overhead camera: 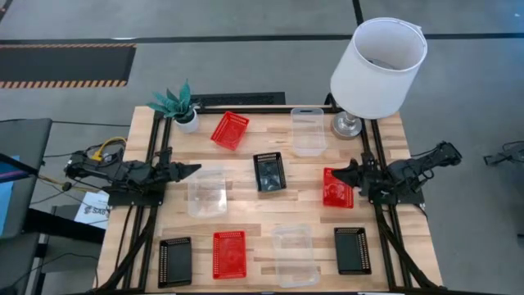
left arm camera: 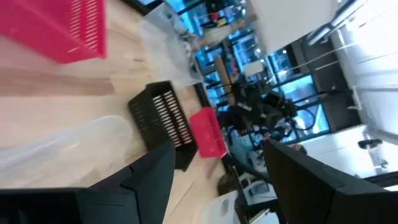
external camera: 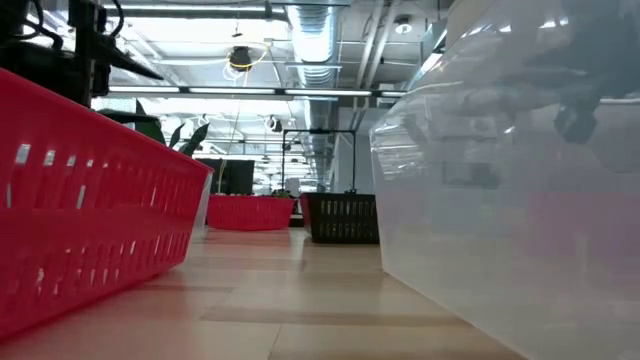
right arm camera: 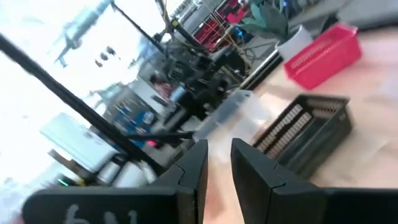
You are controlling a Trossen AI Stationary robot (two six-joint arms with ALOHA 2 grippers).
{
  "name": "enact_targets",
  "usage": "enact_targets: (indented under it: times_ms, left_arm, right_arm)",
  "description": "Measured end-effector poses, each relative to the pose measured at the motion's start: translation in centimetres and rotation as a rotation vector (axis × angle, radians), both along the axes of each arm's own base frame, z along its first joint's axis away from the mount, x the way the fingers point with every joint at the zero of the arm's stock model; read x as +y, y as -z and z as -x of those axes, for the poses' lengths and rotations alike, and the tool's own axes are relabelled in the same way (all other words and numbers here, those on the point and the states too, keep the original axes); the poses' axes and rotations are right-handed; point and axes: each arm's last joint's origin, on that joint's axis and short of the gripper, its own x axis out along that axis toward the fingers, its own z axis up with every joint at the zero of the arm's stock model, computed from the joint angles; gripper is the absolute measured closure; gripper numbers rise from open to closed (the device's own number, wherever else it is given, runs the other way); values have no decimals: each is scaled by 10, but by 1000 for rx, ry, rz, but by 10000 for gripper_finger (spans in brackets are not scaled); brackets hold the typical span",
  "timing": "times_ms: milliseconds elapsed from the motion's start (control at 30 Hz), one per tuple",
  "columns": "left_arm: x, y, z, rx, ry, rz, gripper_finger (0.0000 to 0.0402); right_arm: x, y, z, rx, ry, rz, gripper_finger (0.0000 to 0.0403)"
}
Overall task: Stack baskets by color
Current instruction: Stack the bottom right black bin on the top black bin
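The left tool (overhead camera: 195, 170) stands wide open beside a clear basket (overhead camera: 207, 192) at the counter's (overhead camera: 270, 225) left middle. The right tool (overhead camera: 342, 174) is narrow and hovers over a red basket (overhead camera: 336, 188). The baskets look light, stiff and a little slippery, so the thin wall is the best hold.

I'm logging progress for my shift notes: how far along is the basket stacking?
Nothing looks stacked: the red, black and clear perforated plastic baskets lie singly across the wooden table. The left gripper is open beside a clear basket; the right gripper is at a red basket. All stacks remain to be made.
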Motion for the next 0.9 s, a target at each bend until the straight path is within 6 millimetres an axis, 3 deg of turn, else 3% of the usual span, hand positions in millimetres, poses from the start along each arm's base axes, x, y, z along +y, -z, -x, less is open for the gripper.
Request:
enact_targets:
  times_ms: [133, 267, 400, 500, 700, 900]
  left_arm:
    - [0, -3, 0, -48, -1, 69, 168]
    - [-2, -25, -1, -259, 83, 40, 168]
    - [0, -60, 8, -551, 68, -17, 168]
    - [2, -88, 15, -611, 37, -94, 168]
    - [1, -127, 3, -277, -37, -89, 179]
    - [2, -156, -35, 157, -206, -84, 207]
  right_arm:
    - [0, -1, 0, -21, -6, -106, 308]
    - [-3, -11, 1, -133, 15, -200, 308]
    - [-11, -39, 9, -355, 106, -206, 301]
    - [-16, -68, 12, -350, 235, -115, 290]
    - [-19, -118, 0, -58, 377, 58, 273]
    - [-18, -154, -18, 141, 408, 150, 258]
